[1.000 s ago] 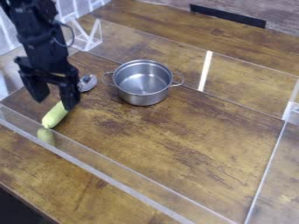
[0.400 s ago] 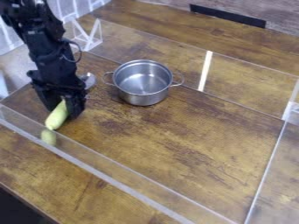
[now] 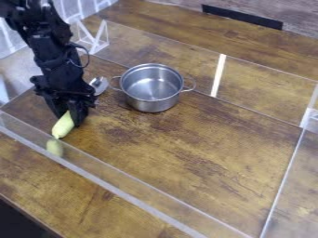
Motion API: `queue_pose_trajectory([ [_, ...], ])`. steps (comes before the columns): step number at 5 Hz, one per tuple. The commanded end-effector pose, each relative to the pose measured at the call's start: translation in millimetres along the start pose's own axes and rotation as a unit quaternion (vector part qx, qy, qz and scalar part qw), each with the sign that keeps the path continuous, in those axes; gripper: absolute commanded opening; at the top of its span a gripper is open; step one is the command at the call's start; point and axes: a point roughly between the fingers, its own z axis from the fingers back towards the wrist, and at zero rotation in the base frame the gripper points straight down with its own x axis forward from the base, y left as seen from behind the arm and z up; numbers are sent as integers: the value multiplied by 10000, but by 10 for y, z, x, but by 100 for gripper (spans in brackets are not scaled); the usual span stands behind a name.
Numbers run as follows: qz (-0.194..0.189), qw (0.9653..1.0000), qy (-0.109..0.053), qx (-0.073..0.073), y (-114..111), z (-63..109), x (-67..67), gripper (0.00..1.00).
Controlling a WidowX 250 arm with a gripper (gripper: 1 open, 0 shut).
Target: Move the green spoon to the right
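The green spoon (image 3: 59,124) lies on the wooden table at the left, its yellow-green handle pointing toward the front left and its silver bowl (image 3: 95,86) toward the pot. My black gripper (image 3: 69,106) stands straight down over the upper part of the handle, fingers closed around it. The spoon rests on the table under the grip.
A round steel pot (image 3: 152,86) with side handles sits just right of the gripper. Clear acrylic walls (image 3: 137,206) fence the work area at front, right and back. White rack bars stand at the back left. Bare wood (image 3: 211,139) stretches to the right.
The gripper came down onto the spoon's handle and went from open to shut around it. The spoon has shifted a little to the right.
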Motion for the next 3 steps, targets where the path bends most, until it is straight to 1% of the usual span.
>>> queue_pose_trajectory([
  [1,-782,9967,-151,-133,-189,102,30,0],
  [2,-1290,9913,-118,-248,-233,124,-10,0],
  [3,-1075,9938,-122,-262,-274,147,-40,0],
])
